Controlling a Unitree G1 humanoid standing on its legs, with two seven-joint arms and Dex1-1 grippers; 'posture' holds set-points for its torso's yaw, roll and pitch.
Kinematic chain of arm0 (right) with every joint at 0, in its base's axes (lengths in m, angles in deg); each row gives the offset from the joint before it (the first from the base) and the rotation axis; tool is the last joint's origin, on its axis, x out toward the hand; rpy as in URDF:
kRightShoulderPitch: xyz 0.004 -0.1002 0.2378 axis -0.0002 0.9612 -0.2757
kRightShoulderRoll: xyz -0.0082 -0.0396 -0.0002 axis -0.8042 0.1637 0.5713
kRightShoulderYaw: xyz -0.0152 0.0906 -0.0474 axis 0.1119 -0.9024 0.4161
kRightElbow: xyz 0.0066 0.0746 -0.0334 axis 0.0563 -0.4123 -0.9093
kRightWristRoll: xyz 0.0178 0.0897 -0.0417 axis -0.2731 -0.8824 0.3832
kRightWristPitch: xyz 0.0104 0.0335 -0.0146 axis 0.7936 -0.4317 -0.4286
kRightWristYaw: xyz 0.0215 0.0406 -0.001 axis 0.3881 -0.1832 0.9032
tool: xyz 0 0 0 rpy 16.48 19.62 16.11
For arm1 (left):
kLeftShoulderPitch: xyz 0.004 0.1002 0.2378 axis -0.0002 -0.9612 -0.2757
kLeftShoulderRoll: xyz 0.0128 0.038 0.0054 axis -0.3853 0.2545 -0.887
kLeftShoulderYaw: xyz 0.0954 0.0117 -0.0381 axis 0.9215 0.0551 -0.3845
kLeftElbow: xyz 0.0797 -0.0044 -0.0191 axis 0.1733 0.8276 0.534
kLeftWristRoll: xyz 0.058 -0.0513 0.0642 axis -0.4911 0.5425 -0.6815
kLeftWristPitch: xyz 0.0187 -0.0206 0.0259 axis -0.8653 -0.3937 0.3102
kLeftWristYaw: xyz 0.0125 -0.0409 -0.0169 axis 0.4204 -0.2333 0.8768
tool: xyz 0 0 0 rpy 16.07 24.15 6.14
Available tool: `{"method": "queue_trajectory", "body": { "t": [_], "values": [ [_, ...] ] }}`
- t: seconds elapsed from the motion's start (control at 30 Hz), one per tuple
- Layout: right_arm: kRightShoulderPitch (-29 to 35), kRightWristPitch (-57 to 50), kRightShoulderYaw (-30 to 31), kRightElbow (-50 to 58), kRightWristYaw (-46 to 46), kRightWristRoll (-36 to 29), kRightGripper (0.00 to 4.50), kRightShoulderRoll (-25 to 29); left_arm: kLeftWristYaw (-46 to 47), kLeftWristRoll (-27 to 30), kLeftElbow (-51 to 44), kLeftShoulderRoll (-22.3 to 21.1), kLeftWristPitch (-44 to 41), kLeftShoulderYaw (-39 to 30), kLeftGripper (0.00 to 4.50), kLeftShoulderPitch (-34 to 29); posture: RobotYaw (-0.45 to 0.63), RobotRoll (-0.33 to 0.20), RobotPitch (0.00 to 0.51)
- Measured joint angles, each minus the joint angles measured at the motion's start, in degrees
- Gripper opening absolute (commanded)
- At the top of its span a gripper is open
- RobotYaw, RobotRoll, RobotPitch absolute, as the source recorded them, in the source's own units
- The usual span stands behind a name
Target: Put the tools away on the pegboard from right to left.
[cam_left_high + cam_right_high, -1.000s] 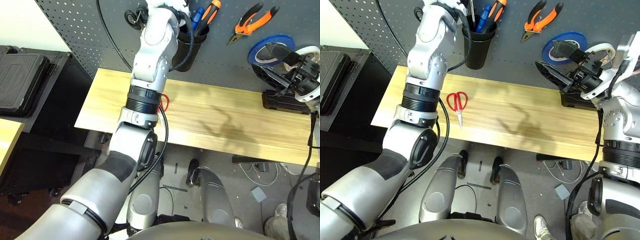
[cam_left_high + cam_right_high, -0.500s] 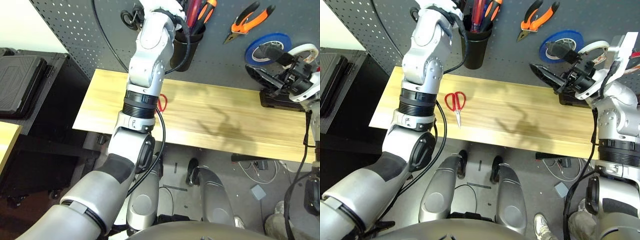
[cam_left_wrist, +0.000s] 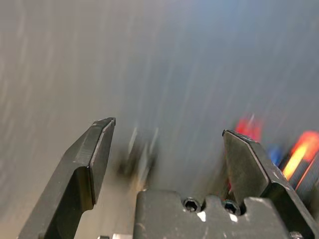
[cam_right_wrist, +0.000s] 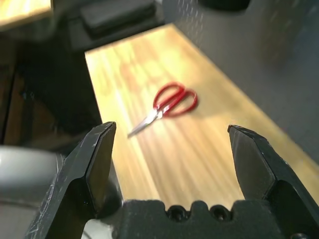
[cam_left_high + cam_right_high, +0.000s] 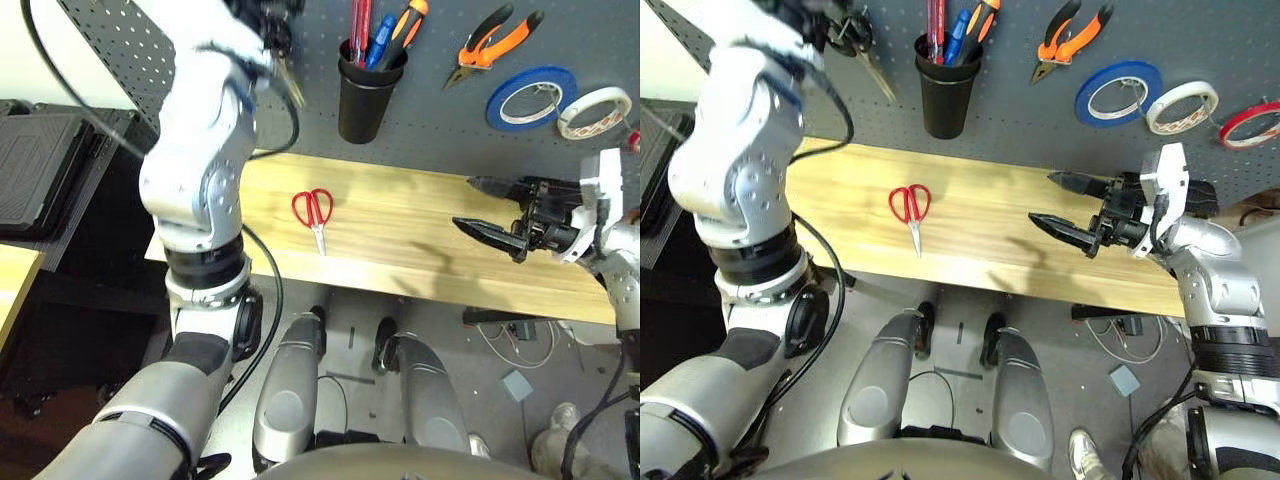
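Observation:
The red-handled scissors [image 5: 315, 211] lie flat on the wooden table [image 5: 400, 250], left of its middle, and also show ahead of my right gripper [image 4: 172, 99]. On the pegboard [image 5: 440, 135] the red-handled screwdriver [image 5: 360, 22] stands in the black cup [image 5: 367, 88]. To its right hang the orange-and-black pliers [image 5: 496, 44], and at the far right the red tape ring [image 5: 1250, 122]. My left gripper [image 3: 167, 127] is open and empty, raised against the pegboard left of the cup. My right gripper [image 5: 463, 202] is open and empty, well above the table's right part, pointing towards the scissors.
Black-handled scissors [image 5: 866, 48] hang on the pegboard beside my left gripper. A blue tape roll [image 5: 530, 97] and a white one [image 5: 596, 111] hang between the pliers and the red ring. A black case [image 5: 40, 160] lies left of the table.
My left gripper has opened and pulled away leftwards from the cup, where the red screwdriver now stands. My right arm has come down from the pegboard but is still well above the table.

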Motion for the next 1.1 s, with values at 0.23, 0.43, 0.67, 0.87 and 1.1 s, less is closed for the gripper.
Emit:
{"method": "queue_trajectory", "body": {
  "t": [0.23,0.43,0.67,0.87,1.1],
  "values": [
    [-2.09,5.27,4.17,-5.97,-3.11,7.29,4.5,-2.42,-0.09,-2.49,-5.15,-1.32,-3.55,4.8,4.49,-16.08,0.27,0.0,0.306],
    [-4.39,7.41,8.07,-10.71,-7.19,14.09,4.5,-3.75,-0.9,-4.15,-1.5,-0.82,-2.22,8.07,4.49,-23.21,0.27,0.0,0.314],
    [-5.02,9.84,12.03,-13.6,-13.96,21.1,4.5,-6.96,-2.05,-5.71,12.69,0.71,3.59,9.43,4.49,-24.43,0.27,0.0,0.324],
    [-3.96,10.83,13.19,-13.76,-19.8,24.29,4.5,-9.87,-3.65,-6.72,26.14,0.93,10.19,8.59,4.49,-19.65,0.25,0.0,0.335],
    [-2.21,10.0,13.82,-11.9,-25.19,26.26,4.5,-13.05,-4.72,-6.86,47.22,2.46,19.12,5.76,4.49,-11.87,0.24,0.0,0.33]
  ]
}}
